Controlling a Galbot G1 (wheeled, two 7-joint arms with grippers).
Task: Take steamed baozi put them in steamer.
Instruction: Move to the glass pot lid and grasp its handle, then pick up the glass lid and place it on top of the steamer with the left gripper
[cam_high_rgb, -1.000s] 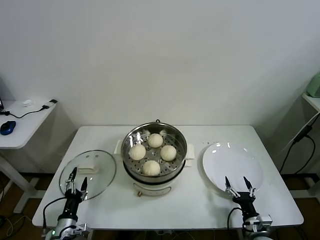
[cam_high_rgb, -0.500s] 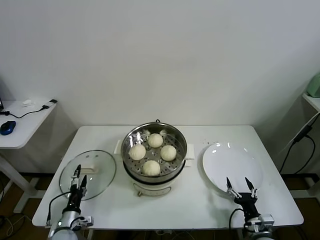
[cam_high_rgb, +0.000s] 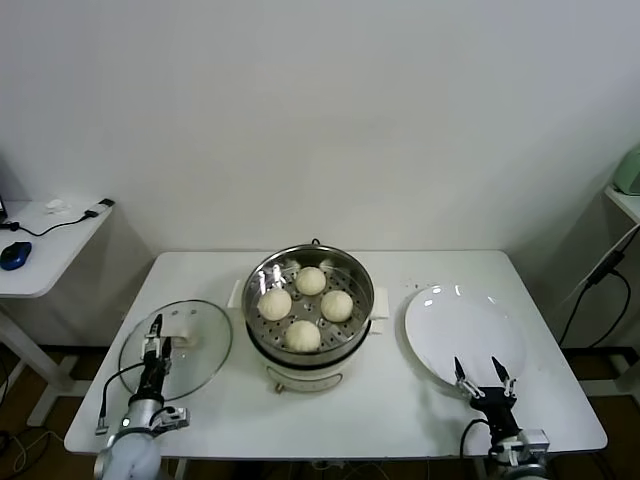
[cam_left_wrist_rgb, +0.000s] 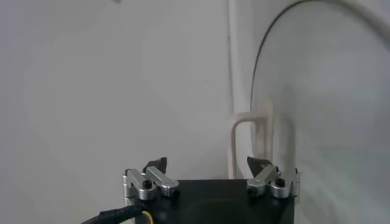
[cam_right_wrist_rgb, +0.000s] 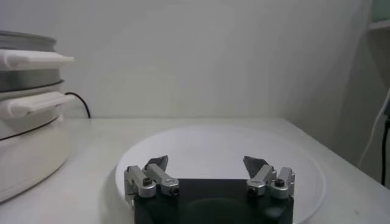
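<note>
Four steamed baozi (cam_high_rgb: 305, 305) sit in the steamer (cam_high_rgb: 310, 316); left of it, the left gripper (cam_high_rgb: 156, 332) gapes wide and empty over the glass lid (cam_high_rgb: 200, 345); right of it, the right gripper (cam_high_rgb: 482, 372) spreads empty at the white plate (cam_high_rgb: 465, 325)

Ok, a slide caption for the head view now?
Four baozi in the steamer, plate bare, both open tools (left, right) low at the table's near edge.
</note>
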